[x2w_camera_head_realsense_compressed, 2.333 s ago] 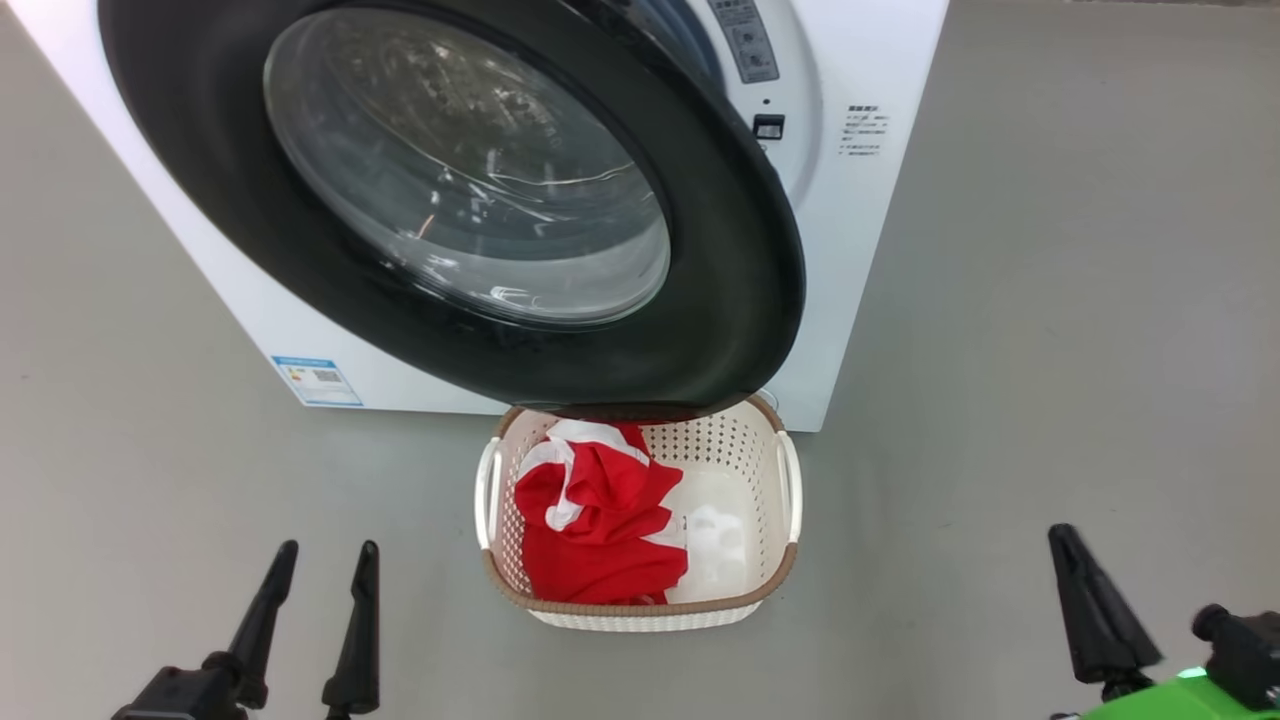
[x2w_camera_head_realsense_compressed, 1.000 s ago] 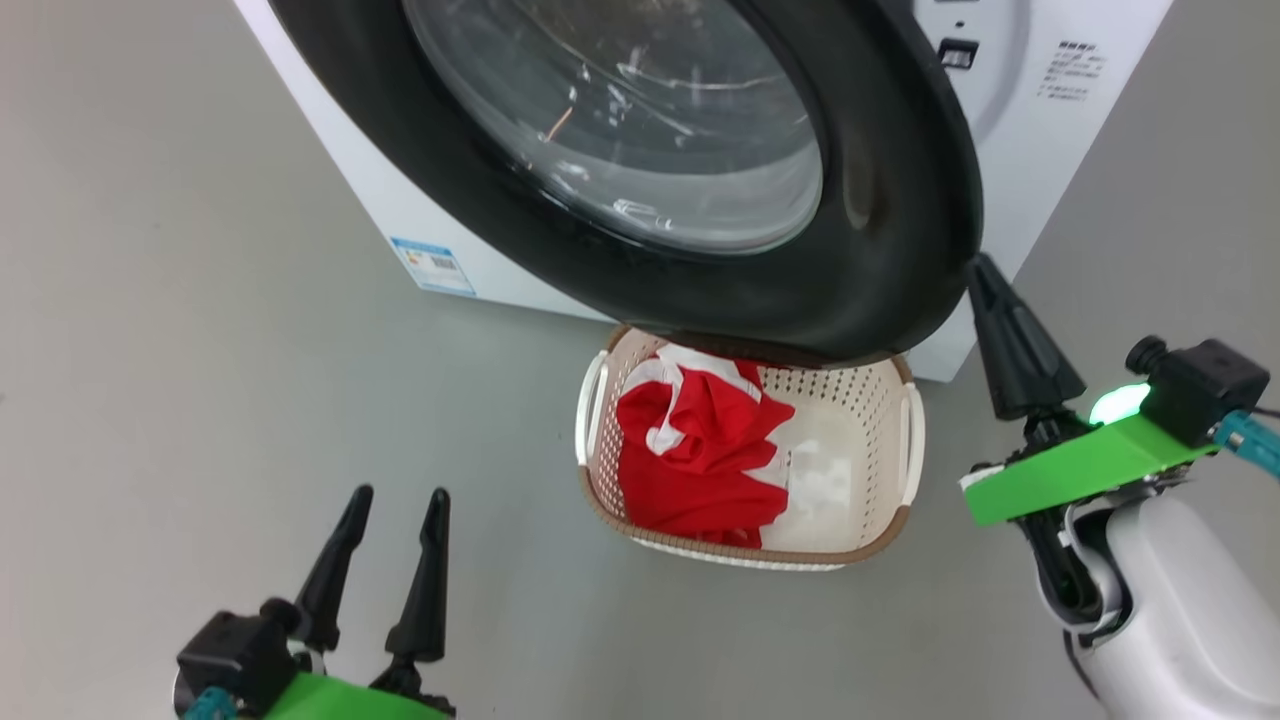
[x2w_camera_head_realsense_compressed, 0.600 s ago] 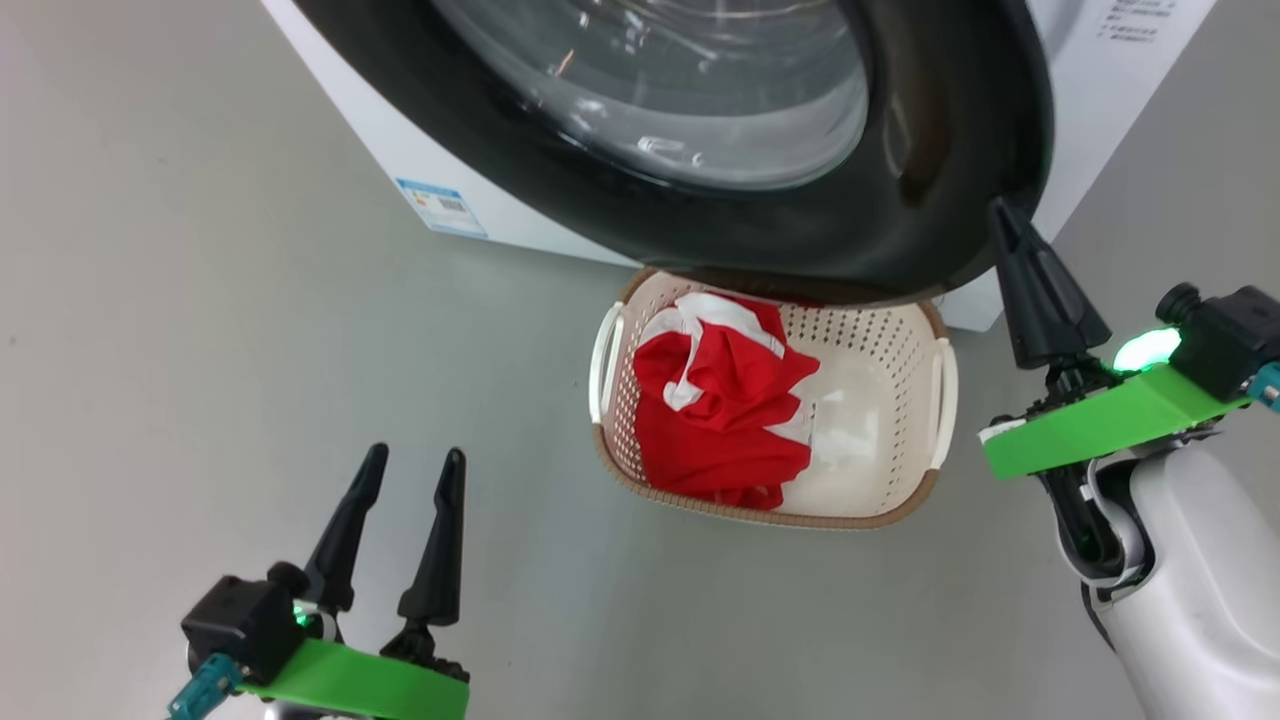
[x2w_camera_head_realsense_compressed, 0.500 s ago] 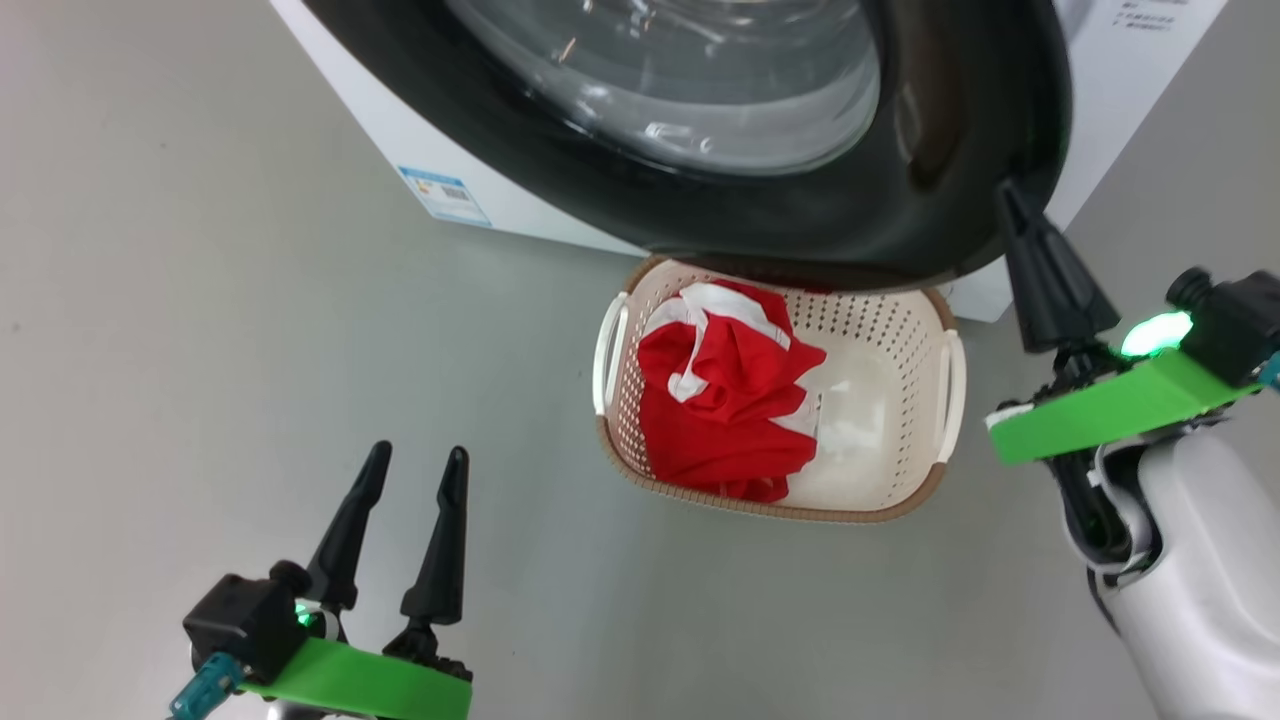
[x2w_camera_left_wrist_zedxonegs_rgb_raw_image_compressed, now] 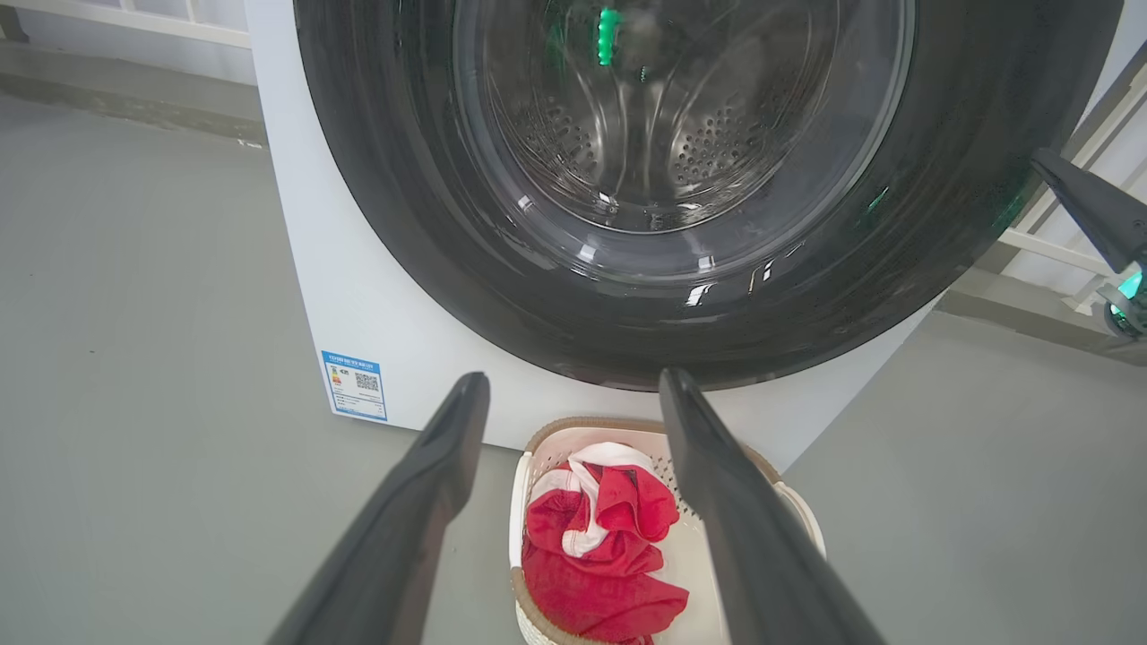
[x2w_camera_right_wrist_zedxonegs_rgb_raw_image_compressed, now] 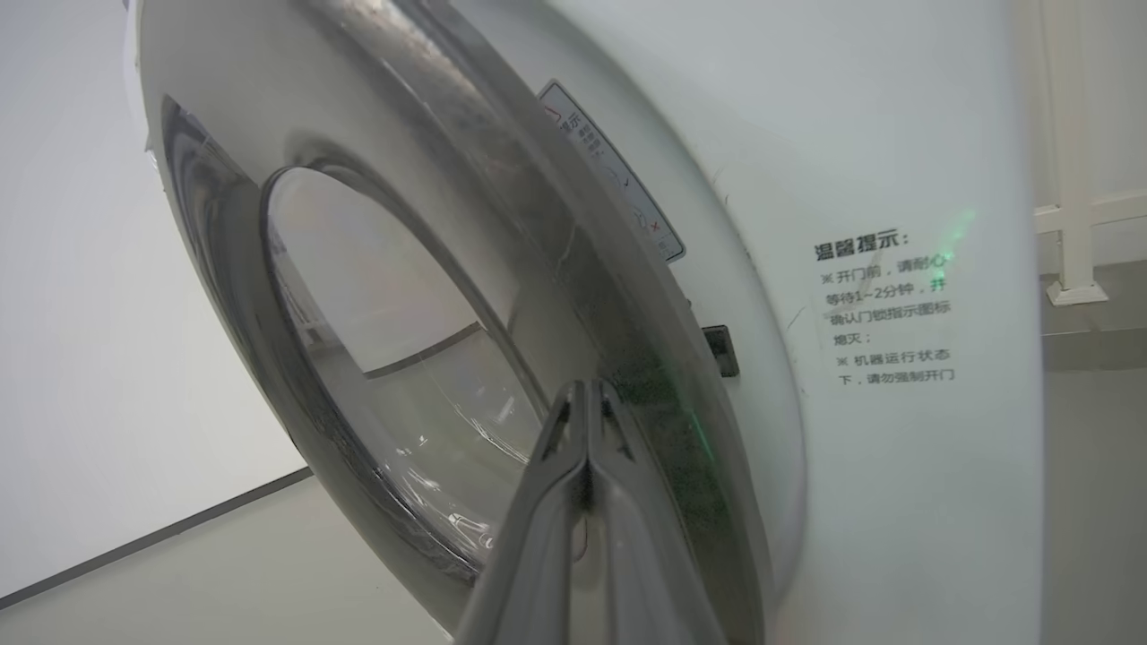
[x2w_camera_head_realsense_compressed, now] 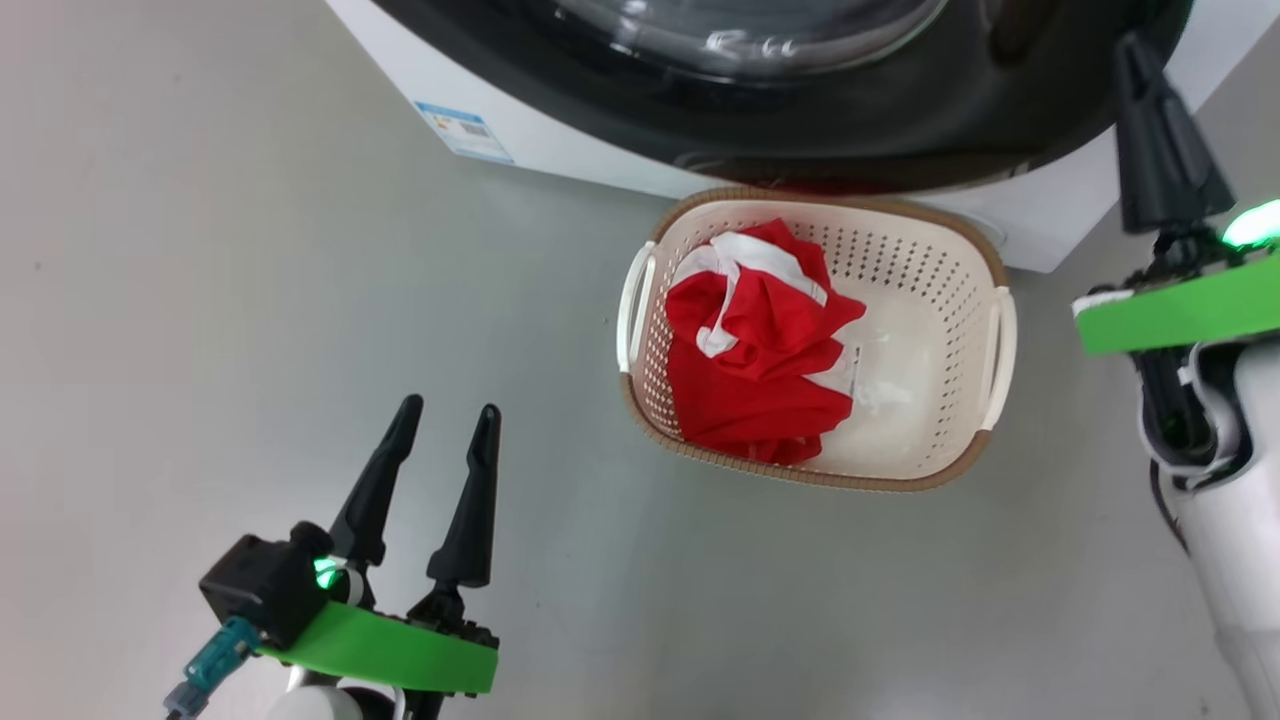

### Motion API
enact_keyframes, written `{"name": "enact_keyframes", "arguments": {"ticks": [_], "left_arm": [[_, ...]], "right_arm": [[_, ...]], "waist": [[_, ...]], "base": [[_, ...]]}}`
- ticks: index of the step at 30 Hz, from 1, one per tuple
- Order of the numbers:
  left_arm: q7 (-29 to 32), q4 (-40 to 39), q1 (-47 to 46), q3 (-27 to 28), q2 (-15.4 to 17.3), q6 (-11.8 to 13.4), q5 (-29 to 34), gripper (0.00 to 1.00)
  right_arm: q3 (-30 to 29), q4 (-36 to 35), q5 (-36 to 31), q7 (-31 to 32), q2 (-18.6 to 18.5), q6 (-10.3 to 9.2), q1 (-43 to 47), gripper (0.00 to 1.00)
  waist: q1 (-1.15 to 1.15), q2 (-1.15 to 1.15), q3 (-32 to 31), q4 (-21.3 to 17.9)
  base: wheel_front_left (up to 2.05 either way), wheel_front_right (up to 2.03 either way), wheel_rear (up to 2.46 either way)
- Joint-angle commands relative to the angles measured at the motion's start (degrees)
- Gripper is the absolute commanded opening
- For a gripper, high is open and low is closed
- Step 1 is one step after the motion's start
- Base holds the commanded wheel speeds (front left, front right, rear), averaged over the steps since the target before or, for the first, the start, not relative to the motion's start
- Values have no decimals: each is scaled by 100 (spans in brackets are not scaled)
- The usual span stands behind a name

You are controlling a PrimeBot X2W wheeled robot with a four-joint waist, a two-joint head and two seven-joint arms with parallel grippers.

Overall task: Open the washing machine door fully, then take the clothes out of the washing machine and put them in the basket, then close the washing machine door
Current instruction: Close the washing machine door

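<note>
Basket (x2w_camera_head_realsense_compressed: 830, 480) lengthwise along washing machine (x2w_camera_left_wrist_zedxonegs_rgb_raw_image_compressed: 358, 296) front

— What are the fingers (x2w_camera_head_realsense_compressed: 470, 500) like?
— Long, black, tapering to points on the left gripper (x2w_camera_head_realsense_compressed: 450, 405) and right gripper (x2w_camera_head_realsense_compressed: 1133, 50).
— Behind them?
— Bright green plates (x2w_camera_head_realsense_compressed: 385, 650), a black camera block (x2w_camera_head_realsense_compressed: 262, 585), a teal plug (x2w_camera_head_realsense_compressed: 215, 650), a white forearm shell (x2w_camera_head_realsense_compressed: 1235, 520).

Head camera downward; 2 wrist cameras facing washing machine door (x2w_camera_left_wrist_zedxonegs_rgb_raw_image_compressed: 663, 134)
</note>
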Motion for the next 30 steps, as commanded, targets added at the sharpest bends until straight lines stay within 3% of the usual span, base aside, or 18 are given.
{"name": "enact_keyframes", "arguments": {"ticks": [1,20,30], "left_arm": [[-69,-159,-97,155,68,3,-46,100],[-69,-149,-299,45,68,3,-140,100],[-69,-39,-228,126,68,3,-57,100]], "right_arm": [[15,-163,4,-35,-4,25,-143,0],[-259,-147,9,-35,41,25,-730,0],[43,-125,24,-35,73,25,-270,2]], "waist": [[0,0,107,76],[0,0,323,157],[0,0,31,39]], "base": [[0,0,0],[0,0,0],[0,0,0]]}}
